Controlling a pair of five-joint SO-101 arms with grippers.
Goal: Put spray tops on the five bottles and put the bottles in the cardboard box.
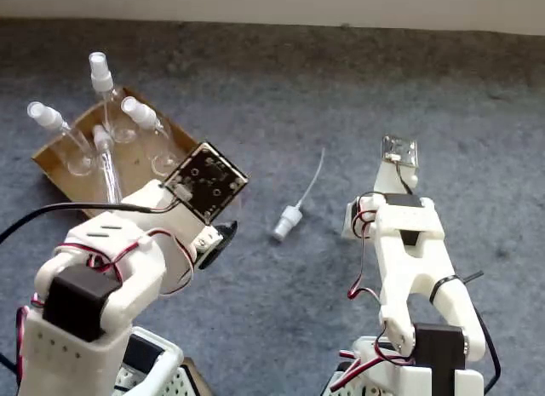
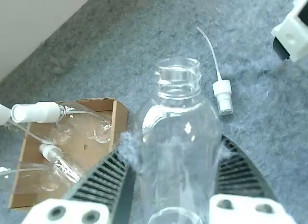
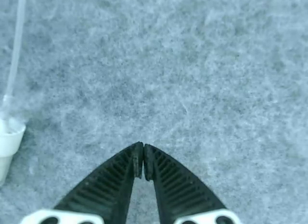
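A clear bottle (image 2: 178, 127) with an open neck and no top is clamped between the jaws of my left gripper (image 2: 175, 154), which is shut on its body. A white spray top (image 1: 288, 220) with a long thin tube lies loose on the carpet between the two arms; it also appears as spray top (image 2: 223, 96) just beyond the bottle's neck and spray top (image 3: 6, 139) beside my right gripper. My right gripper (image 3: 143, 160) is shut on nothing, low over bare carpet. The cardboard box (image 1: 60, 170) holds several capped bottles (image 1: 106, 98).
Grey carpet (image 1: 341, 89) covers the whole work surface. The left arm (image 1: 128, 243) stands beside the box's near corner, the right arm (image 1: 409, 243) to the right of the loose spray top. A pale wall edge runs along the far side.
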